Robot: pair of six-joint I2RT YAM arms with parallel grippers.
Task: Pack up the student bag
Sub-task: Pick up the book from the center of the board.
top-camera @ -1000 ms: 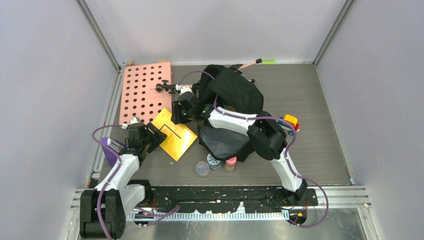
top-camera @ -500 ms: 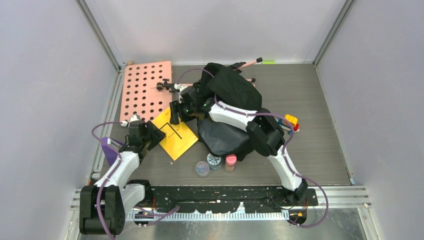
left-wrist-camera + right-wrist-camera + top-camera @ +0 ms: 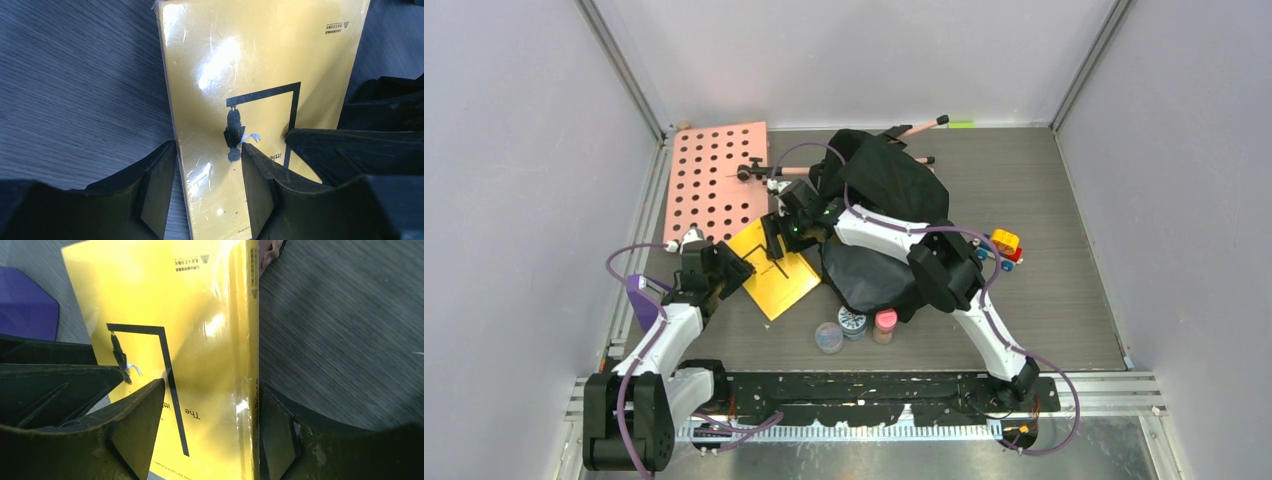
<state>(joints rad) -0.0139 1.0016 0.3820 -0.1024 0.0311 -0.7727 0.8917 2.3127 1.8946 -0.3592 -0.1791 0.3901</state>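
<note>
The student bag (image 3: 892, 185) is a black backpack slumped in the middle of the table, partly under my right arm. A yellow book (image 3: 772, 268) lies flat to its left. My left gripper (image 3: 736, 270) is open at the book's near-left edge (image 3: 172, 125), one finger (image 3: 157, 195) on the table side and the other on the cover. My right gripper (image 3: 776, 236) is open over the far side of the book (image 3: 200, 325), its right finger (image 3: 277, 440) beside the spine and its left finger above the cover. Neither holds anything.
A pink pegboard (image 3: 714, 180) lies at the back left, with a black tool (image 3: 759, 173) on its edge. A purple piece (image 3: 639, 298) sits by the left wall. Three small jars (image 3: 854, 325) stand near the front. A toy car (image 3: 1004, 245) is right of the bag.
My right gripper has come down over the yellow book and opened wider. My left gripper has narrowed a little and stayed at the book's edge.
</note>
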